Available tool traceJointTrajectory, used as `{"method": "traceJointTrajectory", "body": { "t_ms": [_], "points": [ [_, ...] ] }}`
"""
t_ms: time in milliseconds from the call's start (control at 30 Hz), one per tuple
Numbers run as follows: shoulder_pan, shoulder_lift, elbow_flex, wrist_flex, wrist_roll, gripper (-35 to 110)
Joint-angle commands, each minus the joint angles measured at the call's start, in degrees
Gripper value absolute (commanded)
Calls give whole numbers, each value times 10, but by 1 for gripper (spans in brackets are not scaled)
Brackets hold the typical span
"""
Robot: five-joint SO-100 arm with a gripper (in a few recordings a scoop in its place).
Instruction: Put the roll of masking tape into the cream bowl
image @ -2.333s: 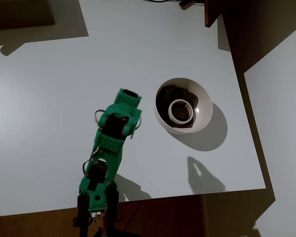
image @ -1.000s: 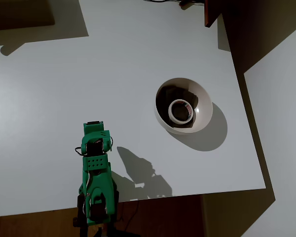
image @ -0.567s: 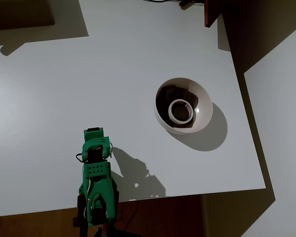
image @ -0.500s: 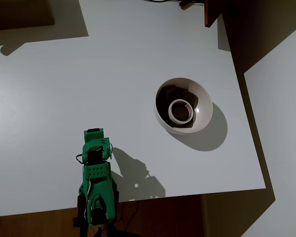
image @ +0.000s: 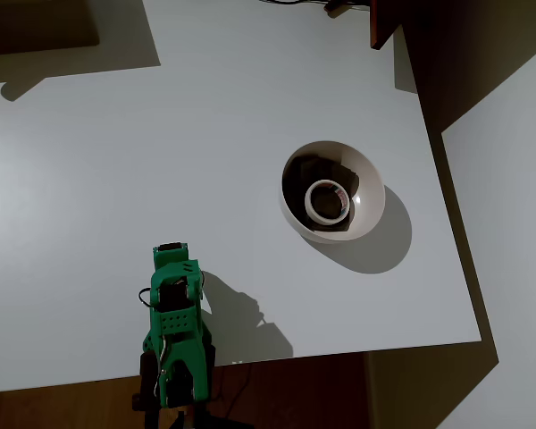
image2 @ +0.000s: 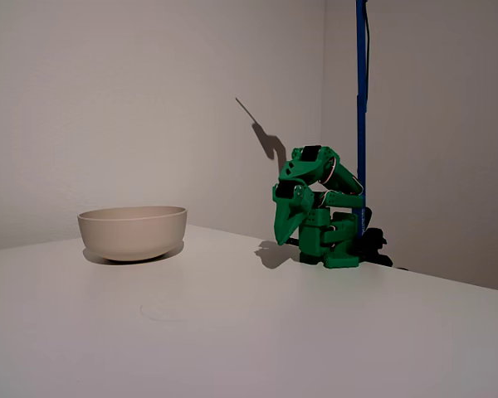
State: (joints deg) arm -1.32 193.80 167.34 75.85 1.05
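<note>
Green plastic makes up most of the arm, which is folded back on its base at about 7 o'clock on the white table in the overhead view. The gripper hangs nose-down in the fixed view, its tip just above the tabletop and touching nothing. Its jaws look drawn together into one tapered point and hold nothing, though the fixed view is too small to be sure of a slight gap. From overhead the gripper is seen end-on and its fingers are hidden under the wrist.

No writing or label can be read on the arm or elsewhere.

Toward 2 o'clock from the gripper, well apart, sits the cream bowl. Overhead, the roll of masking tape lies flat inside it on the dark inner surface. The fixed view shows the bowl side-on, its wall hiding the contents, and a blue upright pole behind the base.
</note>
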Motion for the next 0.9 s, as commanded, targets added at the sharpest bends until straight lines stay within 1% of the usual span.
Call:
{"method": "traceJointTrajectory", "body": {
  "t_ms": [0, 867],
  "points": [
    [-2, 4, -1, 15, 8, -8],
    [0, 4, -2, 25, -1, -8]
  ]
}}
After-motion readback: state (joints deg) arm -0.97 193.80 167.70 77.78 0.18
